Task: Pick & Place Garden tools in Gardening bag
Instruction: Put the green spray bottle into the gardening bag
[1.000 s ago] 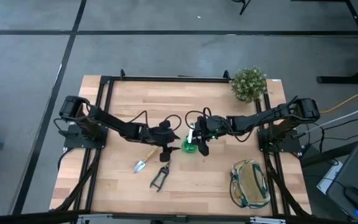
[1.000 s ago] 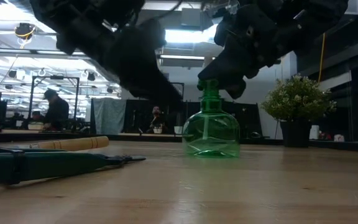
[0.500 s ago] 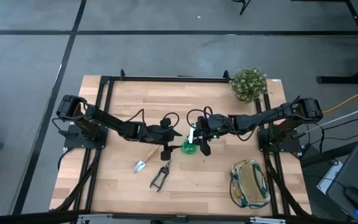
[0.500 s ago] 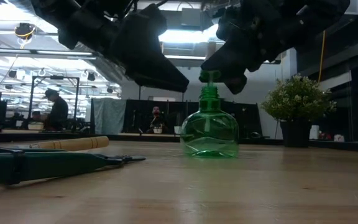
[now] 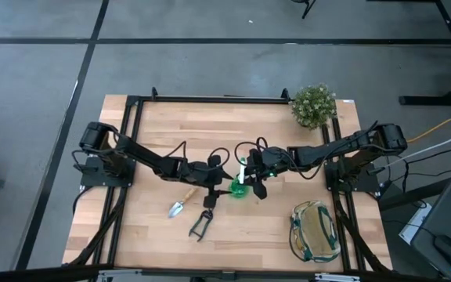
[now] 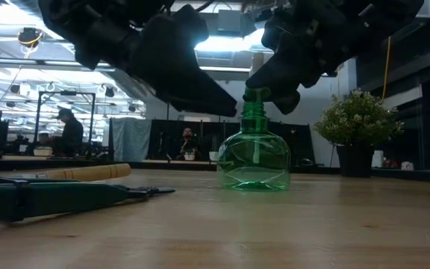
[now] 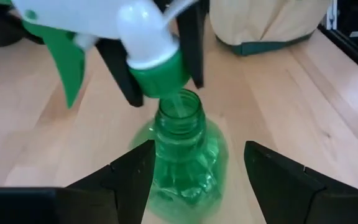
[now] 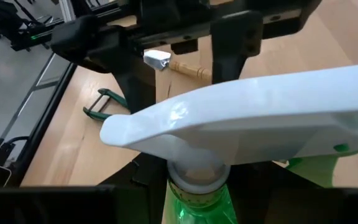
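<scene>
Bottle: green, see-through, upright on table.
My right gripper: clamped on its white nozzle.
My left gripper: part open, still short of bottle, holding nothing.
Nearby: trowel, shears, bag.

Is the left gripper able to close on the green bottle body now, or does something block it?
Not yet. The left gripper is open, fingertips still short of the green bottle body, nothing between. The right gripper holds only the white nozzle above.

Overhead, table-level, two close wrist views; shared spray bottle.
</scene>
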Motion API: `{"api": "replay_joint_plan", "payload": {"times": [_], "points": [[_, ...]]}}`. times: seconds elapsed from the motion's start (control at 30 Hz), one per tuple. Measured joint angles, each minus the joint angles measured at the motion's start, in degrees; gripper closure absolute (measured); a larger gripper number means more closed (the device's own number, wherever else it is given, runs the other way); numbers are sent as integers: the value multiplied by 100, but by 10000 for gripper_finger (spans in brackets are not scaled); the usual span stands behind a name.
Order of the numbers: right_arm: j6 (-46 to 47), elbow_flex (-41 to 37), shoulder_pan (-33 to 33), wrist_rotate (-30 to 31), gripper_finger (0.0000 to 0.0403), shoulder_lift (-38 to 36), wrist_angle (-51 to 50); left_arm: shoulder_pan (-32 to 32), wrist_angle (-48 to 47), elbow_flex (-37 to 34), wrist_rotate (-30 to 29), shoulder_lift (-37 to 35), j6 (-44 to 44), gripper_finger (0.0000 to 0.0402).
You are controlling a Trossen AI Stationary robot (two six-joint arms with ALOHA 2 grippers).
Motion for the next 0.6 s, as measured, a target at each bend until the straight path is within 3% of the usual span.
{"api": "replay_joint_plan", "payload": {"times": [0.6], "points": [[-146, 0, 2, 17, 252, 0, -199, 21, 14, 710, -228, 875, 294, 172]]}}
